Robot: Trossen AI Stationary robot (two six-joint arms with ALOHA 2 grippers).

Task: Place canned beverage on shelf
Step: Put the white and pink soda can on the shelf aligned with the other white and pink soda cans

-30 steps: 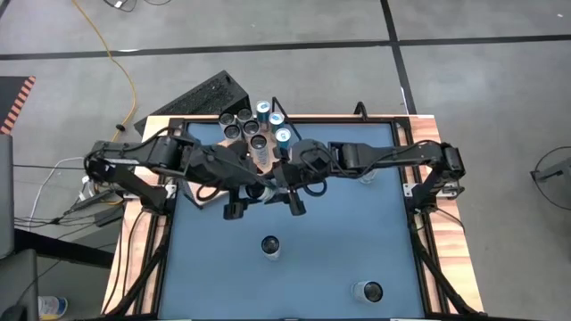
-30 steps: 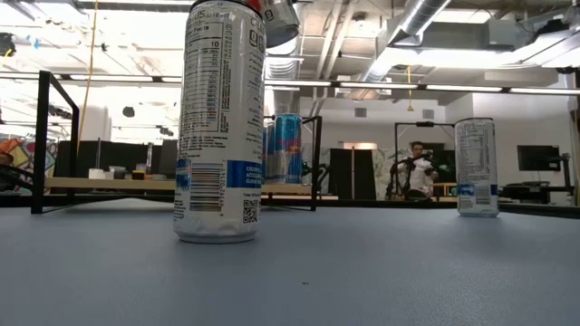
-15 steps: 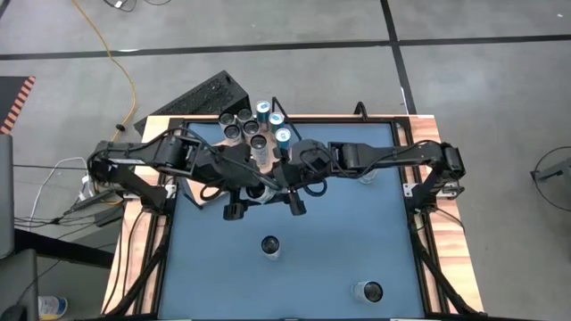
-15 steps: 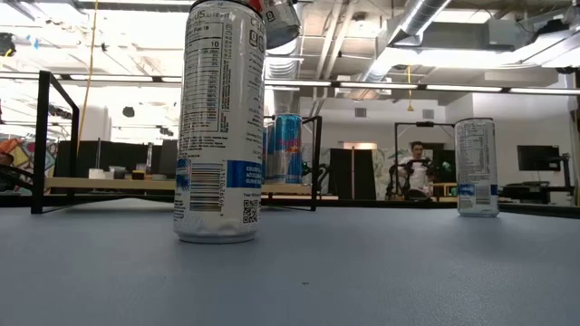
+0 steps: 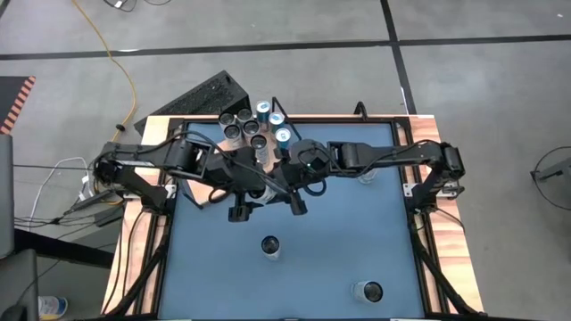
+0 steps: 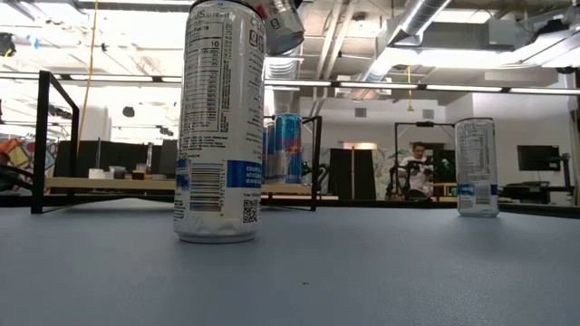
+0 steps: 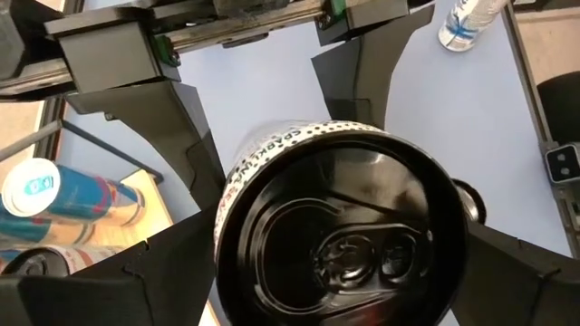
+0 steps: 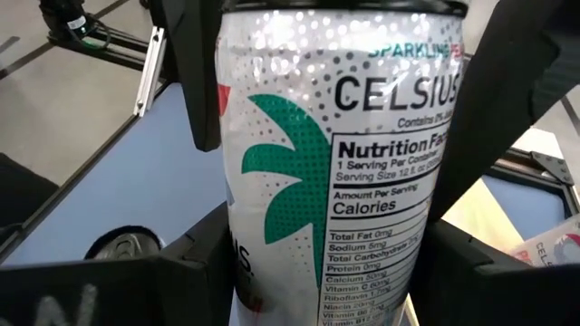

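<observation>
Left tool [image 7: 335, 272], jaws wide, has edged in around the white-and-green aluminium drink can [image 8: 335, 181] gripped aloft by the right tool [image 8: 335, 263], just beside the pale-wood shelf board [image 7: 161, 201]; handover likely, placement pending.

— Where is there room to pass?
— Over the blue tabletop [image 5: 339, 250] near the front; only two upright cans [image 5: 270, 246] [image 5: 368, 292] stand there, well apart.
— And far?
— Clustered cans [image 5: 254, 125] crowd the shelf [image 7: 149, 213]; both arms meet just before it.
</observation>
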